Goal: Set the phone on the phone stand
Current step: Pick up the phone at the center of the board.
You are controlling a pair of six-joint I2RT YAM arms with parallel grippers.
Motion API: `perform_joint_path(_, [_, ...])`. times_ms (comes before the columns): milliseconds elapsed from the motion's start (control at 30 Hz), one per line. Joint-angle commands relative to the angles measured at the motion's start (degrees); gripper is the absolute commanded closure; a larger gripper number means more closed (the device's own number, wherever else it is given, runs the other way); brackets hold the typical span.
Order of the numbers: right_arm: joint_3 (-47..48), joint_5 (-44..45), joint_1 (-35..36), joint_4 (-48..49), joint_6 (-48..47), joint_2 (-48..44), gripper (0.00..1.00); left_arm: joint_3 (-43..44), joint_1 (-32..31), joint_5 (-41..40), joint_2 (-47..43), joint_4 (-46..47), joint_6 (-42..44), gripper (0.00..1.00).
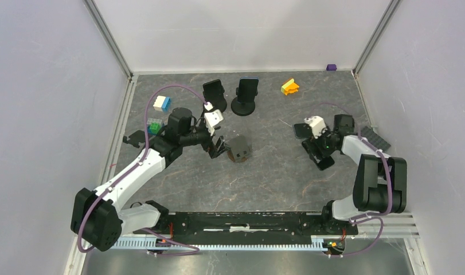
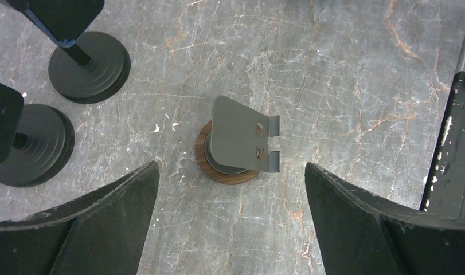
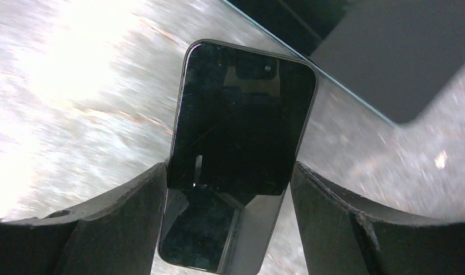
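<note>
Hanging over the phone stand, the left gripper has its two black fingers spread wide apart. The stand is a bent grey metal plate on a round wooden base, near the middle of the top view. Far off at the right side, the right gripper pinches the phone by its long edges. The phone is flat, shiny and black, with round corners. The table looks like cracked grey stone.

black phone, grey marbled table
</note>
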Motion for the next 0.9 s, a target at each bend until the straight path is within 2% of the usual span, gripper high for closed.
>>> perform_joint_path(0, [-5.3,1.5,9.0,-0.9,-2.5,1.4,0.19,3.0,0.1,3.6,-1.7,-1.1,2.2,0.00])
perform_joint_path(233, [-3.6,-1.4,18.6,-0.9,-1.7,3.2,0.17,3.0,0.0,3.4,-2.3,-2.5,2.7,0.00])
perform_joint_path(500, [-1.3,-1.3,18.9,-5.5,-5.8,4.6,0.03,1.8,0.1,3.1,-3.4,-3.1,3.3,0.00])
perform_joint_path(867, [-4.0,2.9,18.5,-6.1,-8.1,5.0,0.05,1.4,0.1,4.5,-3.3,-3.1,3.2,0.00])
